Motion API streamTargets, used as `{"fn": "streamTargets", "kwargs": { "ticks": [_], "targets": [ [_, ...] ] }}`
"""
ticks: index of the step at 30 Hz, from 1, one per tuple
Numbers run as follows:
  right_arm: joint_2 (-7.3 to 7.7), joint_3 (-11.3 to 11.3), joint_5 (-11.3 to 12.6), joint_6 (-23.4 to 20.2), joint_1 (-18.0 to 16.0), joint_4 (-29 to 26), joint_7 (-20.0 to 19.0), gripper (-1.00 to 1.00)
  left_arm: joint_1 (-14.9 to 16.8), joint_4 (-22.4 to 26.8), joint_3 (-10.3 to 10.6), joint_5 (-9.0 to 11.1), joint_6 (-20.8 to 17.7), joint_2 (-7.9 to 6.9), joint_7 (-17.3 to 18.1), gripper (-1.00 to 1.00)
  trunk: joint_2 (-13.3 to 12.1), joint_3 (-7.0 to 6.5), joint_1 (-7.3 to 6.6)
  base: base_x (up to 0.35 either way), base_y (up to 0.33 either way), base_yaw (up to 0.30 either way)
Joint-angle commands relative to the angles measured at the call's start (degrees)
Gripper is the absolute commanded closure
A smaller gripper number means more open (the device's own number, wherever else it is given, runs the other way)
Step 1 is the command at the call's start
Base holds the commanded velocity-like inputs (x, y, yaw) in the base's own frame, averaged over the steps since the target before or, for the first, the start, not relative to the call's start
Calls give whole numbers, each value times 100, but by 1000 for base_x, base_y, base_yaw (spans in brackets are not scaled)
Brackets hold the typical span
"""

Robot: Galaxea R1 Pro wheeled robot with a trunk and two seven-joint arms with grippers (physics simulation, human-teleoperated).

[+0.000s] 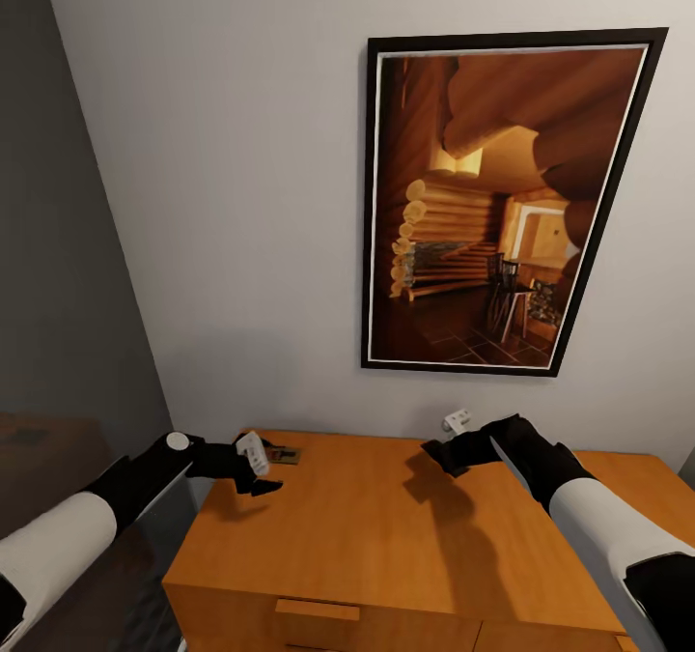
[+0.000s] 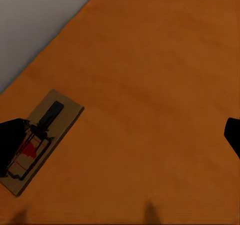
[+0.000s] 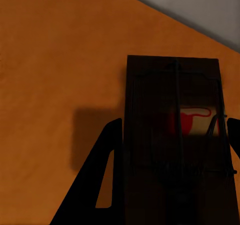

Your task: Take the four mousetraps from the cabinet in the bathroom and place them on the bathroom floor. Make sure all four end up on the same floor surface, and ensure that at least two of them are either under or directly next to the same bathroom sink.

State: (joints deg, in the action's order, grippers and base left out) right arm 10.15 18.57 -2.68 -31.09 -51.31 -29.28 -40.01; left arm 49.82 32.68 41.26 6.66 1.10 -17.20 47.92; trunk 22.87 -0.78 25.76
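Orange-brown cabinet (image 1: 386, 526) held one mousetrap (image 2: 37, 140) flat near its back left corner, beside the spread-open left gripper (image 1: 253, 468). Right gripper (image 1: 446, 459) clenched a second mousetrap (image 3: 175, 145) above the top.

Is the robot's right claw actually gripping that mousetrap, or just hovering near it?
Cannot tell. In the right wrist view the mousetrap sits between the right gripper fingers, but dark shadow hides whether they press its edges.

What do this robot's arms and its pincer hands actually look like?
Both arms have smooth white forearm shells turning into black wrists. The left gripper and right gripper are black, with thin pointed fingers and a small white tag apiece. A white round cap sits on the left wrist.
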Motion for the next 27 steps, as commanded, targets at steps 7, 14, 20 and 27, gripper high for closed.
{"fn": "streamTargets", "kwargs": {
  "ticks": [7,14,20,27],
  "targets": [
    [-2,22,-22,-20,-2,-1,-32,100,10,245,-73,63,-417,-35,-6,-100,5,3,3,0,0,0],
    [-39,18,-22,-20,-2,2,-33,100,10,326,-100,64,-488,-46,-6,-100,5,3,3,0,0,0],
    [-40,15,-22,-20,-2,2,-33,100,10,327,-101,64,-488,-46,-10,-100,5,3,3,0,0,0],
    [-40,15,-22,-20,-2,2,-33,100,10,327,-101,57,-488,-46,-11,-100,5,3,3,0,0,0]
  ]
}}
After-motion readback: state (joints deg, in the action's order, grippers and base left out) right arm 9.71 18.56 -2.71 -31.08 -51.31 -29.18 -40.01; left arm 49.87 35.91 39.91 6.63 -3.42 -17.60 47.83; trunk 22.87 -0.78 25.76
